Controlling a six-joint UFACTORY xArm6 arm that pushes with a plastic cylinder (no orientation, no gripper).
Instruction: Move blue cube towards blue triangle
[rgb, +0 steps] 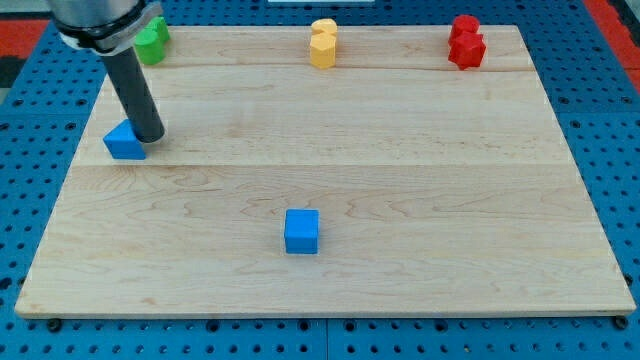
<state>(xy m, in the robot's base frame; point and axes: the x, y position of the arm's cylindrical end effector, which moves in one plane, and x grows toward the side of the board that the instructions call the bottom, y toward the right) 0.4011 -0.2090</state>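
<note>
The blue cube (301, 231) sits on the wooden board (400, 150) below the middle, toward the view's bottom. The blue triangle (123, 141) lies near the board's left edge. My tip (149, 136) is the lower end of the dark rod and rests right against the blue triangle's right side, far up and left of the blue cube.
A green block (152, 41) sits at the board's top left, partly behind the rod. A yellow block (322, 43) stands at the top middle. A red block (466, 42) stands at the top right. A blue pegboard surrounds the board.
</note>
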